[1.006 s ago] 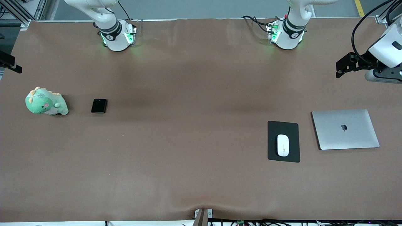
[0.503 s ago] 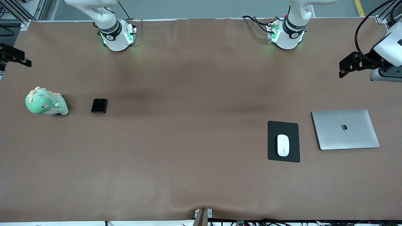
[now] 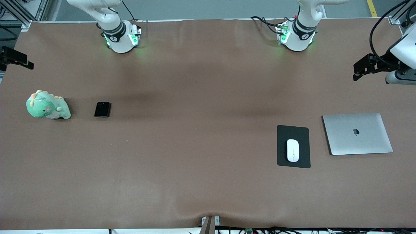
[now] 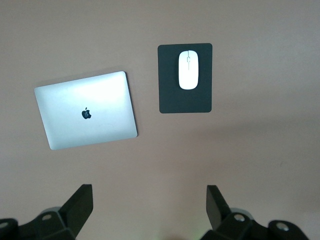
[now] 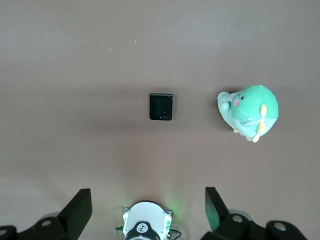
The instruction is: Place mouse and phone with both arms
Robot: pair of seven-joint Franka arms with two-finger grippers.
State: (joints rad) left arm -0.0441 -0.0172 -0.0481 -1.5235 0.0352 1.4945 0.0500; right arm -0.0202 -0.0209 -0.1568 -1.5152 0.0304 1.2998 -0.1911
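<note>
The white mouse (image 3: 292,150) lies on a dark pad (image 3: 293,133) toward the left arm's end of the table; it also shows in the left wrist view (image 4: 188,69). The black phone (image 3: 102,109) lies flat toward the right arm's end and shows in the right wrist view (image 5: 161,106). My left gripper (image 3: 361,66) hangs high over the table's left-arm end, open and empty (image 4: 148,205). My right gripper (image 3: 18,60) hangs high over the table's right-arm end, open and empty (image 5: 147,205).
A closed silver laptop (image 3: 357,133) lies beside the pad, toward the left arm's end. A green plush dinosaur (image 3: 47,105) sits beside the phone, toward the right arm's end. The right arm's base (image 5: 145,227) shows between the right fingers.
The left gripper has drifted a little outward, the right one a little inward and toward the bases' side of the table. The mouse, phone, laptop and plush have not moved.
</note>
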